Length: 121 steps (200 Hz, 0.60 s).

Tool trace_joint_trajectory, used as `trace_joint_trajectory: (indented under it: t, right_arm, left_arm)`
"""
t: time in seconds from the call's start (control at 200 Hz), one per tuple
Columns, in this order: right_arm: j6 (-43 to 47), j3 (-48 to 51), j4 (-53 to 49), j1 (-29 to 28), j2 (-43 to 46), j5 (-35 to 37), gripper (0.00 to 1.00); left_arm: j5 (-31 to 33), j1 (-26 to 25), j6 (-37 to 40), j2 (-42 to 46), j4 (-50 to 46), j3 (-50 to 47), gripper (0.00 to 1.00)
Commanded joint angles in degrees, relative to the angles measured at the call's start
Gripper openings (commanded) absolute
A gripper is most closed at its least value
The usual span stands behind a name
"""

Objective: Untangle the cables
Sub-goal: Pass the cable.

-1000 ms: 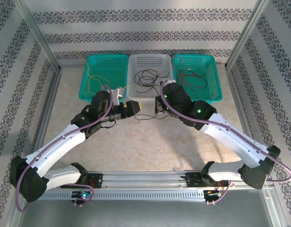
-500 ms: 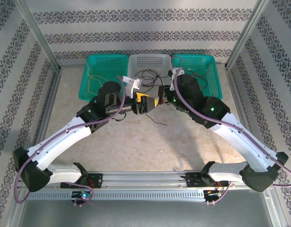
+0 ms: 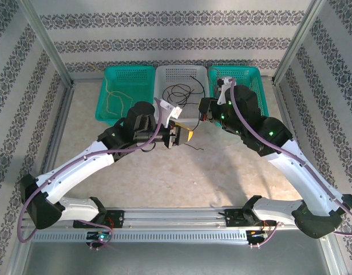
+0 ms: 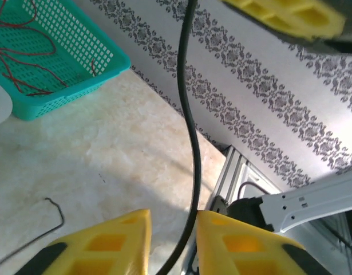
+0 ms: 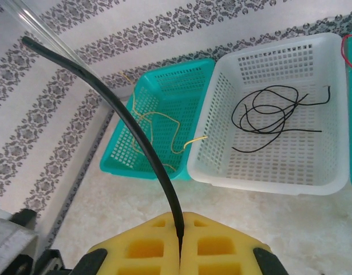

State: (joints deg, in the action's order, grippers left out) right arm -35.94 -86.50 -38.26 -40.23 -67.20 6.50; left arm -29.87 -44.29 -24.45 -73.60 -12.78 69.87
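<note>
The black cable (image 4: 194, 149) is up in the air in front of the baskets, strung between the two arms. The right gripper (image 5: 180, 220) is clamped tight on it: its yellow fingers (image 5: 190, 229) are pressed together, and the cable comes out of the seam and arcs up and off to the left in its wrist view. The left gripper (image 4: 173, 220) has what looks like the same cable running down between its fingers (image 4: 107, 243). That gap is clearly wider than the cable (it maybe brushes the inner edge of one finger, nothing more), so I'd call the left one open-ish, not actually pinching. From the top camera, both grippers hang close together just in front of the white basket (image 5: 267, 172). A thin black loose end (image 3: 194, 146) lies on the table (image 3: 164, 177) under them. A second black cable (image 5: 270, 114) is coiled loosely in the white basket. A yellow cable (image 5: 164, 134) sits in the left teal basket (image 5: 124, 160), with one end poking toward the white one. The red cables (image 4: 21, 57) are in the right teal basket (image 4: 78, 74). The three baskets sit side by side along the far wall, with the white one in the middle.
</note>
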Motion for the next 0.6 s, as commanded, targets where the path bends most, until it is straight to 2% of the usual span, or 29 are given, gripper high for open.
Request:
trace_joint_trajectory:
  t: [0.0, 0.17, 0.29, 0.455, 0.6]
  right_arm:
    - [-2.4, -1.2, 1.4, 0.7, 0.8, -2.6, 0.0]
    - [-4.9, -1.0, 3.5, 1.3, 0.9, -5.5, 0.0]
    - [-8.1, 0.4, 6.2, 2.2, 1.7, -8.2, 0.0]
    - [-14.3, 4.7, 12.2, 5.2, 3.5, -13.9, 0.0]
    - [-14.6, 5.1, 11.9, 5.7, 3.7, -14.1, 0.0]
  left_arm:
    - [0.9, -1.1, 1.5, -0.4, -1.7, -0.1, 0.17]
    - [1.1, -1.6, 1.3, -2.3, -1.4, 0.7, 0.16]
    - [2.3, -1.9, 1.5, -2.8, -0.3, 0.5, 0.0]
    - [5.6, -2.1, 0.9, -1.6, 4.2, -1.9, 0.0]
    - [7.0, -2.1, 0.8, -0.8, 6.5, -2.6, 0.0]
